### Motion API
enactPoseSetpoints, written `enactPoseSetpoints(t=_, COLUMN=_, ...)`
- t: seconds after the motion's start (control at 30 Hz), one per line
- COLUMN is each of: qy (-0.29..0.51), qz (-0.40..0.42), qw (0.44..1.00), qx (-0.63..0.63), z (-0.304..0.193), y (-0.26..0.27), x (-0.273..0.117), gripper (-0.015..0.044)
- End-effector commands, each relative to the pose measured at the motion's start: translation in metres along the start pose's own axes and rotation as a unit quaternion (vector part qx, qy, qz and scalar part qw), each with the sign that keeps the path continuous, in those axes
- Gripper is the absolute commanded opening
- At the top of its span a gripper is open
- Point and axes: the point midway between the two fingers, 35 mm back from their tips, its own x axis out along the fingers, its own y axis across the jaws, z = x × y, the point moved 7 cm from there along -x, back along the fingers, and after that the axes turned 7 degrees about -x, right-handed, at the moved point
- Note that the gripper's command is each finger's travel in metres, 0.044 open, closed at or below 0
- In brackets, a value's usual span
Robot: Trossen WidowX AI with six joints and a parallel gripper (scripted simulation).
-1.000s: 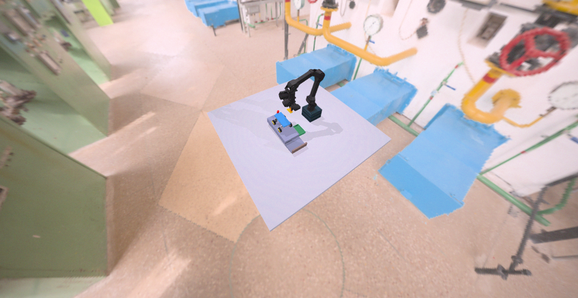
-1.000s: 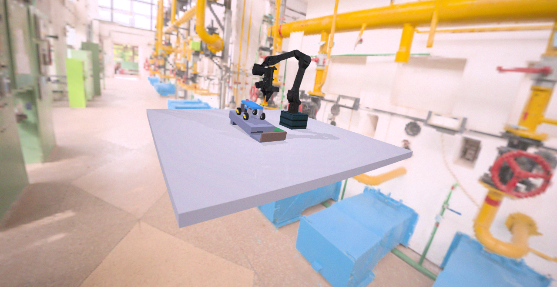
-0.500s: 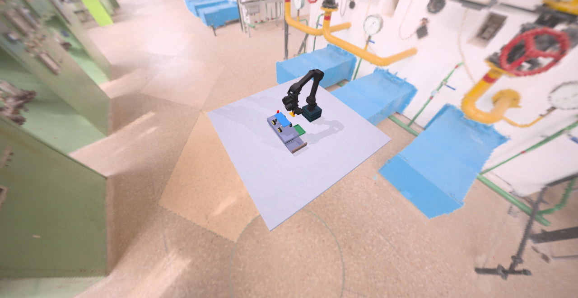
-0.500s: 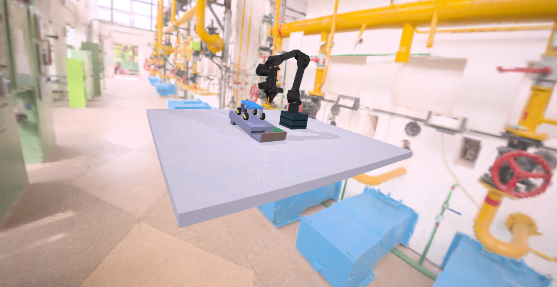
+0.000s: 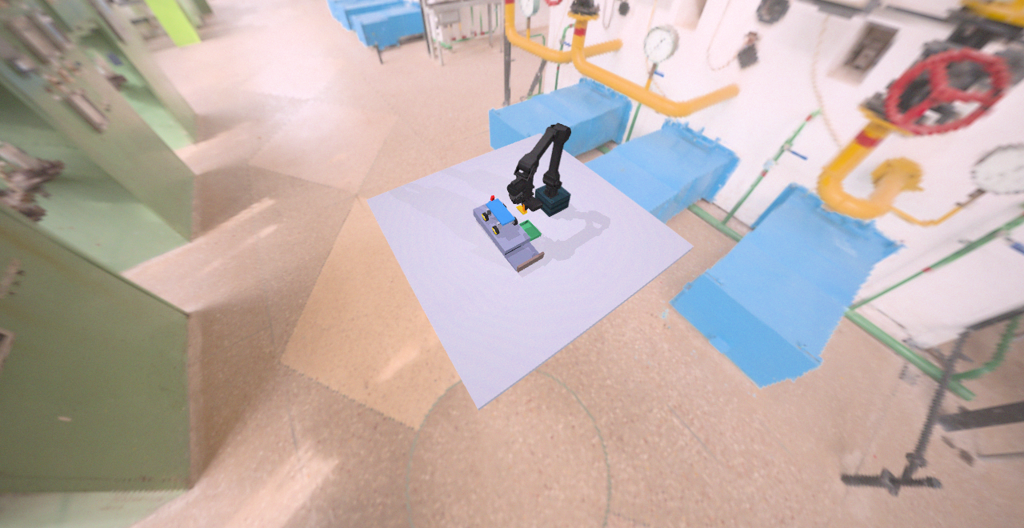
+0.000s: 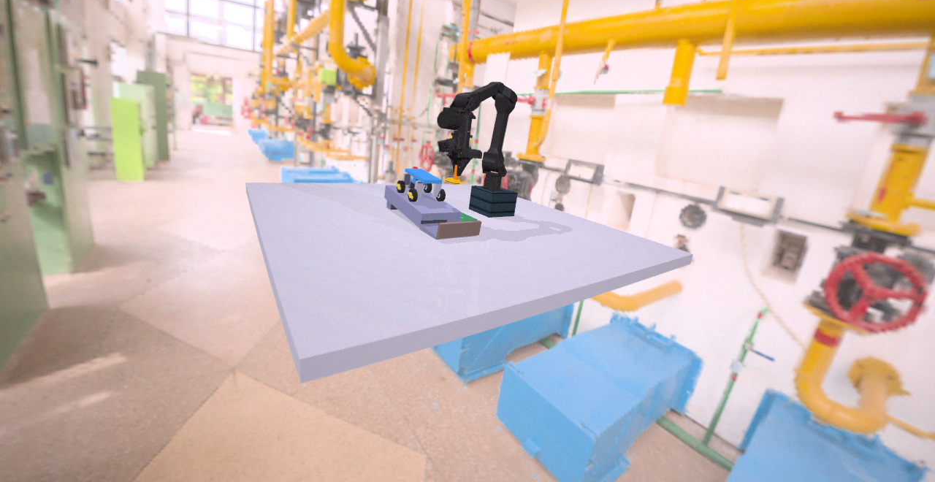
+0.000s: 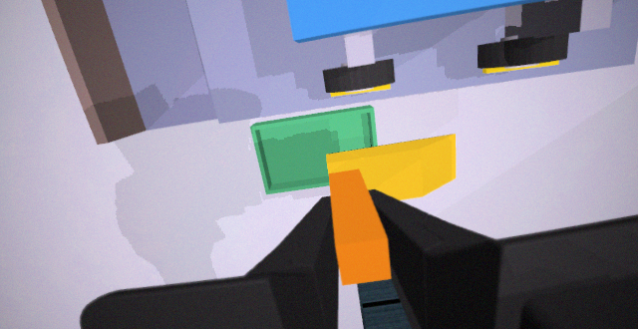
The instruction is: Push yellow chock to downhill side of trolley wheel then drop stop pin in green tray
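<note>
My gripper [image 5: 525, 204] [image 6: 456, 169] [image 7: 349, 202] is shut on the orange handle of the yellow chock [image 5: 522, 209] [image 6: 452, 180] [image 7: 409, 164]. It holds the chock in the air beside the ramp [image 5: 510, 240] [image 6: 424, 207] [image 7: 219, 70], on the arm base's side. In the wrist view the chock overlaps a corner of the green tray [image 5: 530, 229] [image 6: 467, 217] [image 7: 299, 164]. The blue-topped trolley [image 5: 501, 212] [image 6: 424, 175] [image 7: 409, 0] stands on the ramp. The stop pin's red head [image 5: 492, 198] [image 6: 414, 168] shows at its uphill end; the wrist view does not show it. The chock's rubber base is not discernible.
A brown end board [image 5: 530, 261] [image 6: 458, 229] [image 7: 95, 55] crosses the ramp's low end. The dark arm base [image 5: 553, 200] [image 6: 492, 201] [image 7: 380, 314] stands beyond the tray from the ramp. The trolley's near wheels stand close to the ramp's side edge.
</note>
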Motion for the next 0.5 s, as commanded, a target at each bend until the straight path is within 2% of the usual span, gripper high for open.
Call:
enactPoseSetpoints(t=0.0, qy=0.002, qz=0.002, qw=1.0, qx=0.001, z=0.006, y=0.017, x=0.002, gripper=0.0)
enactPoseSetpoints(t=0.47, qy=0.002, qz=0.005, qw=1.0, qx=0.001, z=0.022, y=0.067, x=0.006, gripper=0.0)
